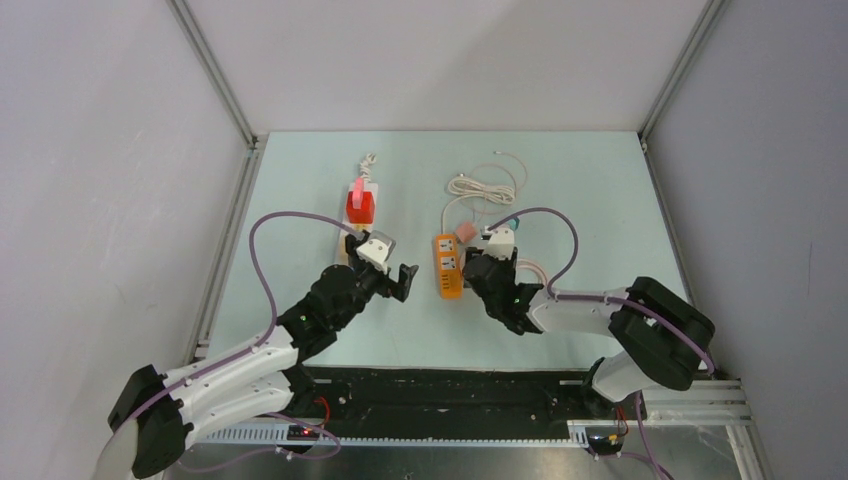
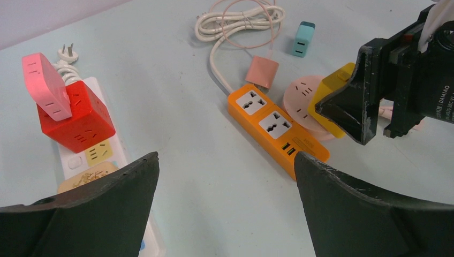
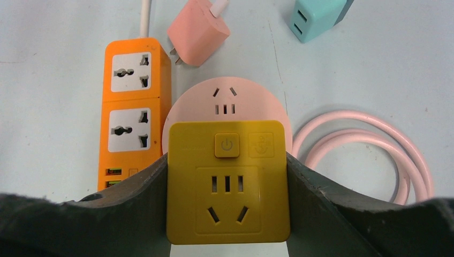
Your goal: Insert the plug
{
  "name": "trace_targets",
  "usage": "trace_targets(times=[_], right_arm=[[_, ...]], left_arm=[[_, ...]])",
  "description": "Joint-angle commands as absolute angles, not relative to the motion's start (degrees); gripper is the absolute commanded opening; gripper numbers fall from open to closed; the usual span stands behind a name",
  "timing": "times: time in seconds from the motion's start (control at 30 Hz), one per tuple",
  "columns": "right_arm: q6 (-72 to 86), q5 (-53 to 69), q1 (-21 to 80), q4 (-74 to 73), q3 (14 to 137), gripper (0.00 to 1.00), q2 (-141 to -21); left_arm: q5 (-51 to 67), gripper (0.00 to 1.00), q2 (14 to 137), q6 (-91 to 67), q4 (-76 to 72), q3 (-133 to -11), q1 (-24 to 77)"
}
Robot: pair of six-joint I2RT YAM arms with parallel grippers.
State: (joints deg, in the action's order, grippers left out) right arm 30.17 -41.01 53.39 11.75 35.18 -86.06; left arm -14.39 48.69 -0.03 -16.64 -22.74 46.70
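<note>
My right gripper (image 3: 227, 166) is shut on a yellow square plug adapter (image 3: 227, 182) with a power button and socket holes on its face. It holds the adapter just over a round pink socket (image 3: 227, 99), right of the orange power strip (image 3: 134, 112). In the left wrist view the yellow adapter (image 2: 334, 101) sits tilted over the pink socket (image 2: 300, 96). My left gripper (image 2: 227, 160) is open and empty, high over bare table between the white strip (image 2: 91, 160) and the orange strip (image 2: 273, 128). The top view shows both grippers, left (image 1: 400, 280) and right (image 1: 488, 268).
A red cube socket (image 2: 75, 118) with a pink plug (image 2: 45, 85) stands on the white strip. A pink charger (image 3: 198, 32), a teal charger (image 3: 316, 16), a white cable coil (image 2: 241, 21) and a pink cable loop (image 3: 369, 144) lie behind and right of the orange strip.
</note>
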Motion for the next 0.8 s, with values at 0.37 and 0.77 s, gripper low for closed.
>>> trace_targets(times=[0.37,0.77], right_arm=[[40.39,-35.24,58.63,-5.59,32.04,0.00,-102.20],[41.22,-33.66,59.12,-12.45,36.37,0.00,-101.51]], left_arm=[[-13.51,1.00,47.90,-0.09,-16.29,-25.37,45.82],[-12.82,1.00,46.20,-0.39,-15.53,-24.52,45.43]])
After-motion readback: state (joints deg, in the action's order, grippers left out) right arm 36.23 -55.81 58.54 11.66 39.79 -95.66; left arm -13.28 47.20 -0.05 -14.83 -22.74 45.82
